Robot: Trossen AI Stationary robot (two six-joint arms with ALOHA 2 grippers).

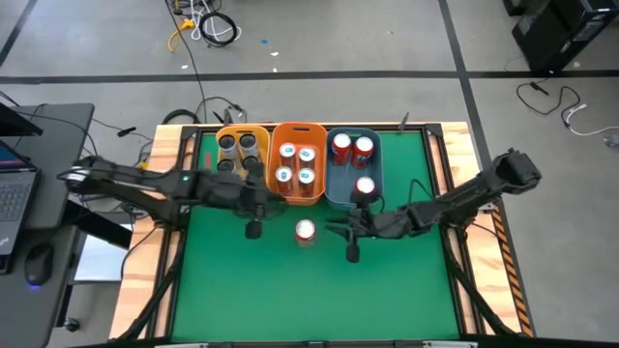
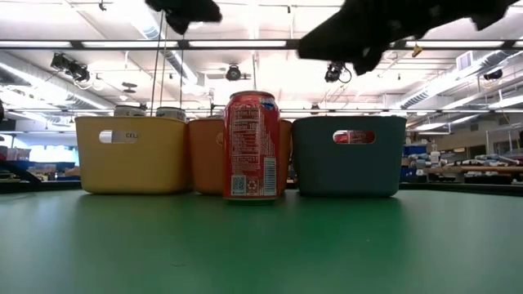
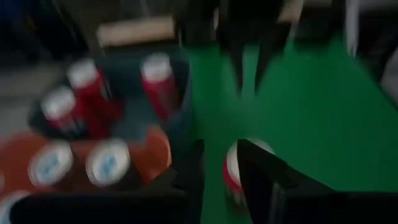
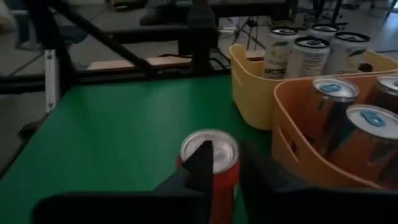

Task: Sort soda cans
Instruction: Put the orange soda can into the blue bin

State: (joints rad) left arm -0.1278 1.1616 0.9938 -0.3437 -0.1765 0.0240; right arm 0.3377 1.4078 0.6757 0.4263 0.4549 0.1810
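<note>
1. One red can [image 1: 305,231] stands upright on the green table [image 1: 290,300], centre of the high view, just below the orange bin [image 1: 320,130]. It's the only can I see outside a bin, so I judge it the next one to sort.
2. Bins sit in a row across the top of the mat: yellow bin [image 1: 221,132] with grey cans [image 1: 238,143], the orange one with white-and-blue cans [image 1: 295,162], blue bin [image 1: 375,137] at the right with red cans [image 1: 350,147]. By colour, the lone can belongs in the blue one.
3. Right gripper [image 1: 350,232] sits just right of the lone can, facing it. Its wrist view shows the fingers [image 4: 200,163] a narrow gap apart with the can top right at the gap; no grip on it that I can see.
4. Left gripper [image 1: 253,211] hangs left of the can by the orange bin's lower corner. Its wrist view is blurred; the fingers look partly open and empty, though I can't be sure.
</note>
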